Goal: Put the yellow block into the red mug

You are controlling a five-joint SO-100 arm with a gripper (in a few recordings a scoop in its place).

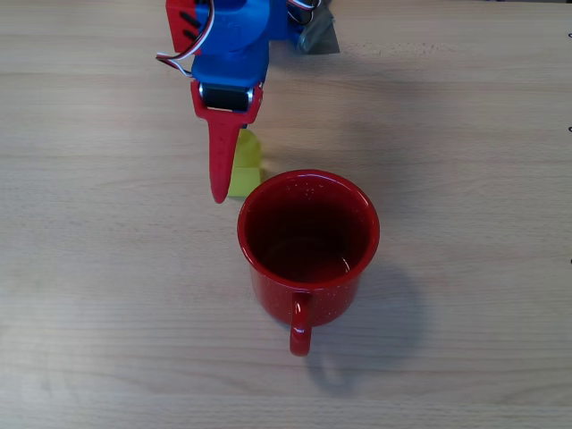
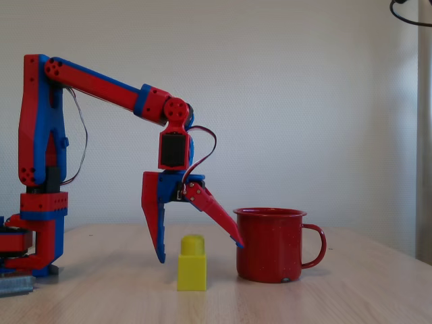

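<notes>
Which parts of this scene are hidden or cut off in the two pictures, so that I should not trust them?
- Yellow block, overhead view: the end effector covers only its left edge; its stud can be seen.
- End effector, overhead view: only the red finger is clear; the second is hidden underneath.
- Arm base, fixed view: cut by the left edge.
- Red mug, fixed view: the wall hides its inside.
- Depth between block and end effector, fixed view: cannot tell.

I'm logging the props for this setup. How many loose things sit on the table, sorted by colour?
Yellow: 1, the yellow block, standing between the open fingers of the gripper.
Red: 1, the red mug, upright beside the block.
Total: 2
</notes>
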